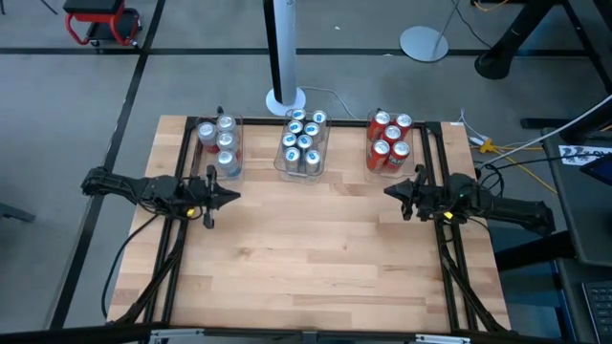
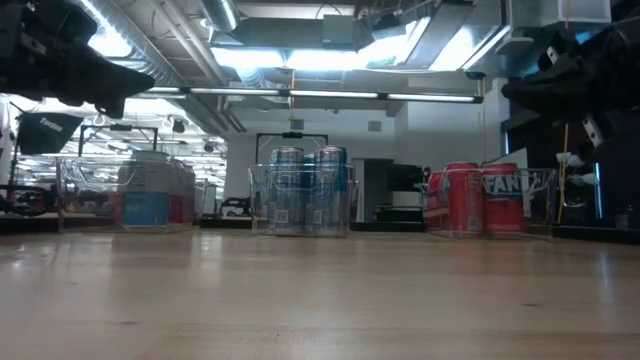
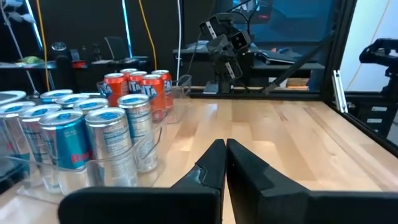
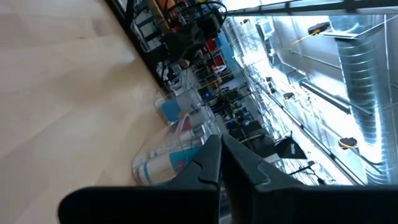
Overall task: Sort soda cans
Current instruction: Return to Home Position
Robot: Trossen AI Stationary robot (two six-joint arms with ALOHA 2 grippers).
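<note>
Three clear bins stand along the table's far edge. The left bin (image 1: 219,145) holds several silver cans with red and blue labels. The middle bin (image 1: 304,143) holds several blue-and-silver cans (image 3: 118,140). The right bin (image 1: 389,143) holds several red cans (image 2: 463,198). My left gripper (image 1: 232,198) is shut and empty, above the table's left side, near the left bin. My right gripper (image 1: 391,191) is shut and empty, above the right side, near the right bin. Both hang clear of the tabletop.
Black rails (image 1: 178,239) run along the table's left and right sides under the arms. The wooden tabletop (image 1: 306,258) stretches bare between the arms and toward the near edge. A white pole base (image 1: 285,97) stands just beyond the far edge.
</note>
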